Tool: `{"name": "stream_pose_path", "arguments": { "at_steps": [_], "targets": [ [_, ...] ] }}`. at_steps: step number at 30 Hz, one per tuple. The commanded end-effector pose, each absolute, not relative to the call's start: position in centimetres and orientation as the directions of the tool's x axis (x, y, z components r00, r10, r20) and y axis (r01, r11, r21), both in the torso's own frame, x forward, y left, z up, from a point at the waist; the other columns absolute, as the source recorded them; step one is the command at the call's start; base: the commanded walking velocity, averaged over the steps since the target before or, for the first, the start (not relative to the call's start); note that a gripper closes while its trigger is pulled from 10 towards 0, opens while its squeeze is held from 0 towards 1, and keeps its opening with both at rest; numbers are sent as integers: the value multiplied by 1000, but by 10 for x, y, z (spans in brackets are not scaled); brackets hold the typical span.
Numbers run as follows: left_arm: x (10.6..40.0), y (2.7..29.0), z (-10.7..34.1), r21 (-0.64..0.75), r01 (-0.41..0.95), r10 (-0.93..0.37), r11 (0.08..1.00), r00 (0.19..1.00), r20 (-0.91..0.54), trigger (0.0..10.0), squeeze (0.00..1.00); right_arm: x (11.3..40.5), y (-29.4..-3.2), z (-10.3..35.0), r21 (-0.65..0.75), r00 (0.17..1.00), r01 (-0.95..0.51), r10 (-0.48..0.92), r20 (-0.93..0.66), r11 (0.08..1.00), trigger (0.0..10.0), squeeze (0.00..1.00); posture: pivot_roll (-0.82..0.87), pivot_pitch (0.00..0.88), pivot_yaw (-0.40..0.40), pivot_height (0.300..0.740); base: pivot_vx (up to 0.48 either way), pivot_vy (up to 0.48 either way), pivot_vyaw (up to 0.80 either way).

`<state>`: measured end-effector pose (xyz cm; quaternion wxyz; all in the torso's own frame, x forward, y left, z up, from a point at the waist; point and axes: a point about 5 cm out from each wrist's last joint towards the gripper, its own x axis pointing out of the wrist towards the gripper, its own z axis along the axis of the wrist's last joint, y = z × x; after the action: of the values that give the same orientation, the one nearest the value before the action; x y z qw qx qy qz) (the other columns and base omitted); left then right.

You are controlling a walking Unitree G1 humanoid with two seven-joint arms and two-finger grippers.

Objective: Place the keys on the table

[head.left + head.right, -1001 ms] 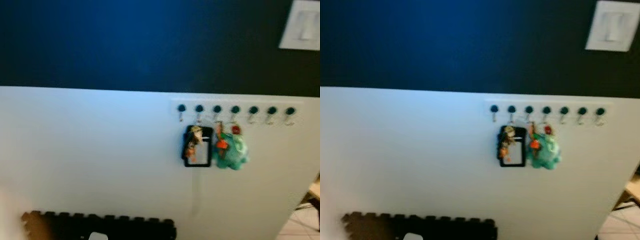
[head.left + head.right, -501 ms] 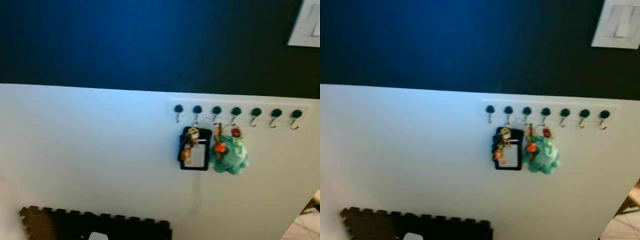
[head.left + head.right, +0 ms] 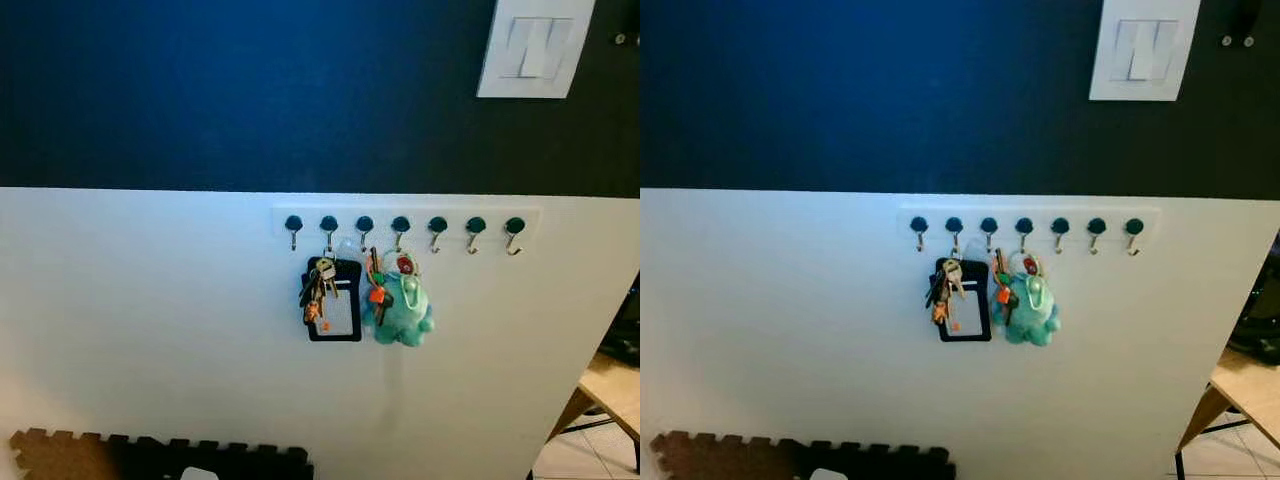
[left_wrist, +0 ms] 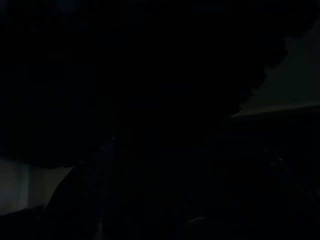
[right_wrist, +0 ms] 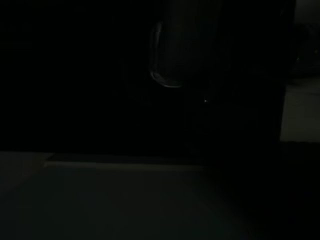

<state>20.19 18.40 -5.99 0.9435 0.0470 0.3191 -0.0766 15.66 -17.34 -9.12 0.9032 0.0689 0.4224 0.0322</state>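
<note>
Head views: keys [image 3: 316, 293] hang on second hook of white hook rail [image 3: 405, 222], against black card holder [image 3: 338, 314]; teal plush keychain [image 3: 403, 312] just beside, at 3 o'clock. Light switch [image 3: 535, 47] at 1 o'clock. Desk [image 3: 612, 384] corner at 4 o'clock. No legible writing.
Wrist views: near black; fingers' state cannot be told.

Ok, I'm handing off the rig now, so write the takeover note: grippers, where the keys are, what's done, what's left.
Grippers: both arms hang idle; wrist views too dark to judge the fingers.
Keys: two bunches hang on the hook rail, one with a black card holder, one with a teal plush.
Table: a wooden corner shows at lower right.
Done: nothing picked.
Left: reach, unhook the keys, carry them to the table.
</note>
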Motion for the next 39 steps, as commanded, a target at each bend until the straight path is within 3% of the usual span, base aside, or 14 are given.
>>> {"name": "stream_pose_path", "arguments": {
  "at_steps": [1, 5, 6, 7, 9, 13, 17, 18, 20, 25, 30, 37, 38, 39],
  "targets": [
    [201, 194, -58, 79, 180, -97, 980, 792, -603, 10000, 0, 158, -172, -90, 142, 646, -23, 123, -753, 990, 10000, 0, 76, 0, 7, 740, 0, 0, 0],
    [202, 197, -54, 112, 211, -110, 971, 810, -576, 10000, 0, 166, -175, -85, 132, 683, -51, 131, -719, 990, 10000, 0, 78, 0, 6, 740, 0, 0, 0],
    [206, 198, -48, 136, 240, -131, 961, 831, -540, 10000, 0, 179, -178, -75, 129, 752, -79, 145, -643, 988, 10000, 0, 81, 3, 3, 740, 0, 0, 0],
    [206, 198, -48, 136, 240, -131, 961, 831, -540, 10000, 0, 179, -178, -75, 129, 752, -79, 145, -643, 988, 10000, 0, 81, 3, 3, 740, 0, 0, 0],
    [211, 199, -39, 148, 262, -161, 954, 859, -486, 10000, 0, 192, -182, -62, 120, 830, -97, 147, -538, 988, 10000, 0, 76, 6, 6, 740, 0, 0, 0],
    [214, 199, -30, 145, 276, -192, 950, 885, -425, 10000, 0, 201, -186, -50, 104, 882, -109, 145, -449, 989, 10000, 0, 70, 9, 10, 740, 0, 0, 0],
    [215, 186, 12, 109, 391, -367, 914, 911, -190, 10000, 0, 219, -186, 1, 11, 980, -181, 181, -86, 983, 10000, 0, 68, 18, 13, 740, 0, 0, 0],
    [215, 186, 12, 109, 391, -367, 914, 911, -190, 10000, 0, 219, -186, 1, 11, 980, -181, 181, -86, 983, 10000, 0, 68, 18, 13, 740, 0, 0, 0],
    [212, 180, 42, 93, 442, -438, 892, 897, -66, 10000, 0, 222, -183, 42, -63, 972, -183, 190, 138, 981, 10000, 0, 67, 25, 13, 740, 0, 0, 0],
    [213, 170, 73, 74, 495, -499, 866, 866, 39, 10000, 0, 224, -180, 81, -95, 932, -168, 190, 310, 981, 10000, 0, 69, 32, 13, 740, 0, 0, 0],
    [220, 152, 108, 81, 562, -568, 823, 811, 140, 10000, 0, 230, -180, 121, -79, 876, -141, 162, 454, 987, 10000, 0, 67, 33, 18, 740, 0, 0, 0],
    [219, 138, 124, 77, 625, -629, 777, 760, 163, 10000, 0, 230, -178, 145, -27, 845, -168, 158, 511, 985, 10000, 0, 61, 26, 26, 740, 0, 0, 0],
    [219, 136, 125, 77, 632, -635, 771, 755, 162, 10000, 0, 229, -177, 148, -17, 839, -180, 163, 519, 983, 10000, 667, 61, 24, 26, 740, 0, 0, 0],
    [218, 135, 127, 75, 635, -638, 768, 753, 158, 10000, 0, 228, -176, 152, -12, 833, -196, 173, 526, 981, 10000, 1000, 61, 24, 26, 740, 0, 0, 0]
  ]
}}
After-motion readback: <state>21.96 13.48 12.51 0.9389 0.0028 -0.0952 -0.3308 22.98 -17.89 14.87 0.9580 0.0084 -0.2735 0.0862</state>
